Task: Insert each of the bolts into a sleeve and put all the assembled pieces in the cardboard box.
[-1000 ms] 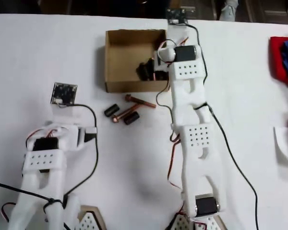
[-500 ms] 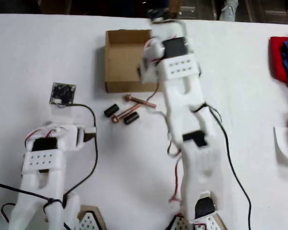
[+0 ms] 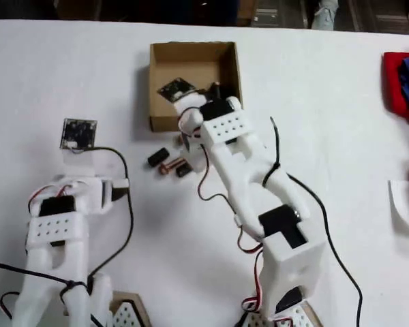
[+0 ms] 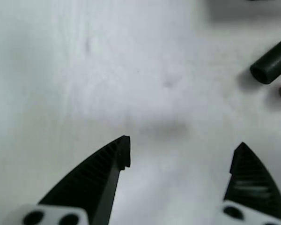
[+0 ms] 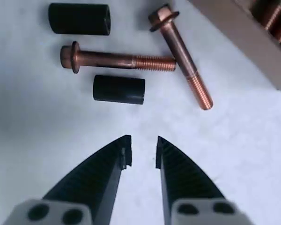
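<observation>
Two copper bolts and two black sleeves lie loose on the white table beside the cardboard box. Copper threads show inside the box. My right gripper hangs just short of the nearer sleeve, its fingers a narrow gap apart and holding nothing. From above, the right arm's wrist covers part of the pile next to the box; one sleeve stays visible. My left gripper stands wide open over bare table, with a sleeve some way off.
Red and blue cloth lies at the table's right edge, with a white curved piece below it. Black and red cables trail from both arms. The left arm stands at the near left.
The right arm has swung out from over the box, back and to the left, and now hangs over the loose bolts and sleeves. The left arm shifted slightly left.
</observation>
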Action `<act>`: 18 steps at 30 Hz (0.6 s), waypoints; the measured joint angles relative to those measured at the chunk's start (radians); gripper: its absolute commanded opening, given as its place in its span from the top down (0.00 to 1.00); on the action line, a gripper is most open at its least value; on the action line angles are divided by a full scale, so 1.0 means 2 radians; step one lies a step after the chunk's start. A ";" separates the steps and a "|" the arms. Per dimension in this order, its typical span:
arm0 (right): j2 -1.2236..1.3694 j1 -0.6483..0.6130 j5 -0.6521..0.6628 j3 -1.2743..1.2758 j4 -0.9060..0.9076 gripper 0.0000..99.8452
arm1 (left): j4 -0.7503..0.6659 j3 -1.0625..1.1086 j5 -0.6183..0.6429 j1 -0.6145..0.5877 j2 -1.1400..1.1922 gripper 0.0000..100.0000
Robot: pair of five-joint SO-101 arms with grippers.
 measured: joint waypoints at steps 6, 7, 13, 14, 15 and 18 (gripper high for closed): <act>0.023 -0.025 0.207 0.000 0.013 0.89 | 0.000 0.000 0.000 -0.023 0.000 0.65; 0.028 -0.026 0.222 0.000 0.013 0.89 | 0.000 0.000 0.000 -0.023 0.000 0.65; 0.074 -0.040 0.248 -0.024 0.012 0.89 | 0.000 0.000 0.000 -0.024 0.000 0.65; 0.086 -0.040 0.249 -0.035 0.012 0.89 | 0.000 0.000 0.000 -0.023 0.000 0.65; 0.097 -0.038 0.249 -0.046 0.012 0.89 | 0.000 0.000 0.000 -0.023 0.000 0.65; 0.126 -0.037 0.249 -0.082 0.017 0.89 | 0.000 0.000 0.000 -0.023 0.000 0.65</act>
